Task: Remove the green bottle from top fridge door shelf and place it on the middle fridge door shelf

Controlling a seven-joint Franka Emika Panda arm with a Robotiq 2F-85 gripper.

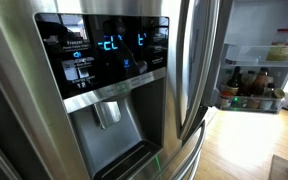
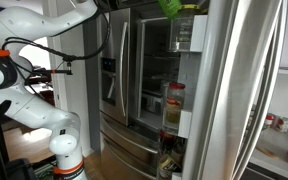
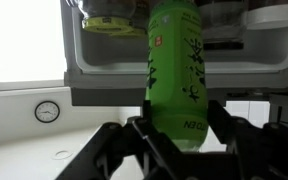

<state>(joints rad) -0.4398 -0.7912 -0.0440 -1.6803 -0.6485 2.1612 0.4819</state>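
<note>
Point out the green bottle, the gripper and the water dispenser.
green bottle [image 3: 174,60]: wrist view, on its label.
gripper [image 3: 179,128]: wrist view, midway between its fingertips, over the bottle's lower body.
water dispenser [image 1: 107,113]: an exterior view, on the paddle in its recess.

a tub stands close beside the green bottle.

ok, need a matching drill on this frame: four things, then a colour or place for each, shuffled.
Things:
1. green bottle
2. dispenser display
3. dark bottles
4. robot arm

Colour or place:
A. lit blue
B. white
C. between the fingers of the gripper
D. on a door shelf

Pairs: 1-C, 2-A, 3-D, 4-B
</note>
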